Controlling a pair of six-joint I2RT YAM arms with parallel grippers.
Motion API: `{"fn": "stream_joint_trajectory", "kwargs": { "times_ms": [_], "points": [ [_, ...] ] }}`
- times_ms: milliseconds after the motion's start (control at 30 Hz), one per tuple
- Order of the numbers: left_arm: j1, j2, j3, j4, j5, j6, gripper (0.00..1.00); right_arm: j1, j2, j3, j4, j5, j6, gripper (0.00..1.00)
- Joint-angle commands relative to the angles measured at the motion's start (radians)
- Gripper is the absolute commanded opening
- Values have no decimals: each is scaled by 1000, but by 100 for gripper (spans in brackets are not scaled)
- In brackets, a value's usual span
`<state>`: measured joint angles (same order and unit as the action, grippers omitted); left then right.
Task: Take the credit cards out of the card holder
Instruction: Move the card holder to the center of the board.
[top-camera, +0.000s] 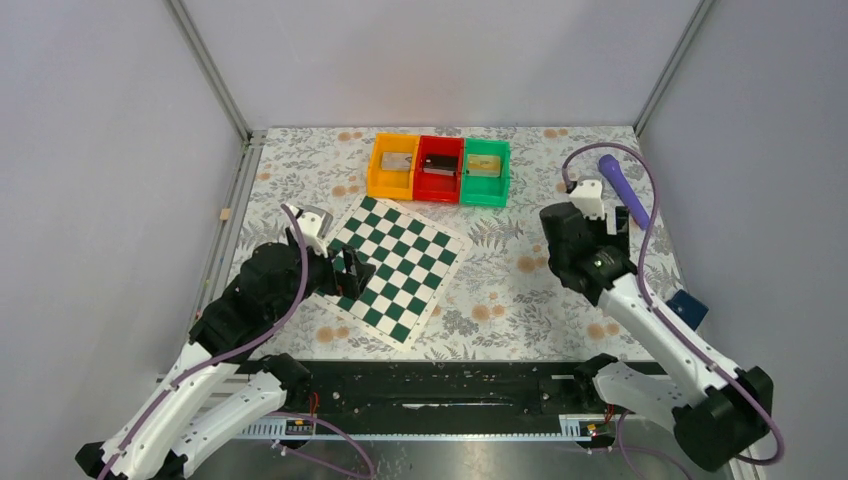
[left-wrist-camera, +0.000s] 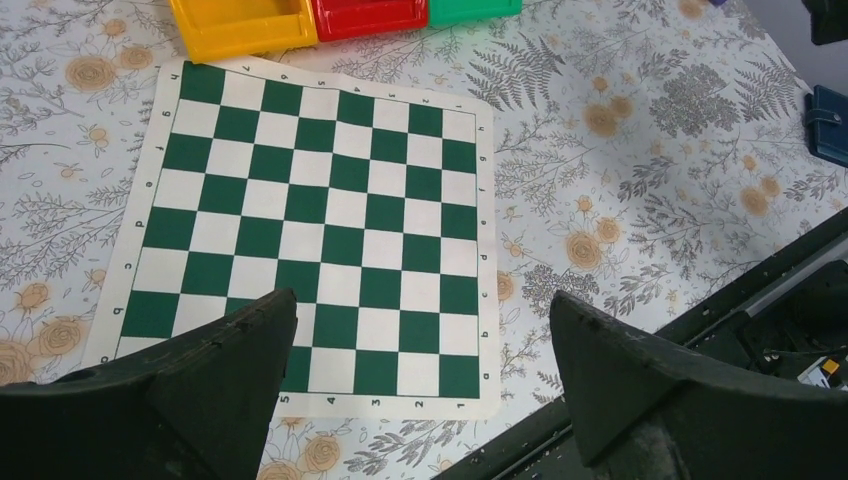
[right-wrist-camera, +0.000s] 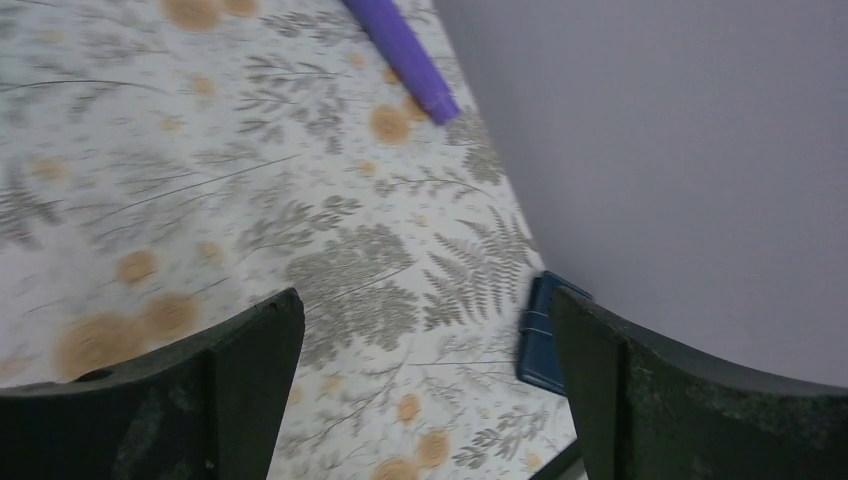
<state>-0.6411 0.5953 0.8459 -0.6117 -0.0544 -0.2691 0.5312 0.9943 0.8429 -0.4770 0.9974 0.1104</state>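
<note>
Floral-printed counter (top-camera: 520, 300) carries a flat checkered mat (top-camera: 405, 262), the left tool (top-camera: 352, 270) hanging over it, jaws apart, empty. Right tool (right-wrist-camera: 425, 300), likewise spread wide, hovers near the card holder (right-wrist-camera: 543, 335), a slim blue wallet lying folded by the wall. Approach is the step; next, lower onto it and pinch

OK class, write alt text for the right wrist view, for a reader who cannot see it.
The right gripper hangs wide open and empty over a floral-patterned table. A small blue card holder lies flat on the table close to the grey wall, at the picture's lower right. A purple cylinder lies farther off along the same wall.
</note>
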Motion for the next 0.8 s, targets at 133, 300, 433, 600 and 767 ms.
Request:
{"fn": "stream_joint_trajectory", "kwargs": {
  "times_ms": [133,300,433,600,767],
  "points": [
    [3,23,-2,39,115,-26,96,-287,249,69,118,65,-162,97],
    [3,32,7,35,181,-30,96,-327,484,129,145,122,-257,92],
    [1,2,4,47,234,-39,96,-369,651,188,77,85,-160,89],
    [-70,-53,-5,35,159,-26,96,-413,809,237,-53,89,-132,88],
    [-125,-93,-8,26,82,-18,96,-489,780,96,-5,0,-215,87]
  ]
}}
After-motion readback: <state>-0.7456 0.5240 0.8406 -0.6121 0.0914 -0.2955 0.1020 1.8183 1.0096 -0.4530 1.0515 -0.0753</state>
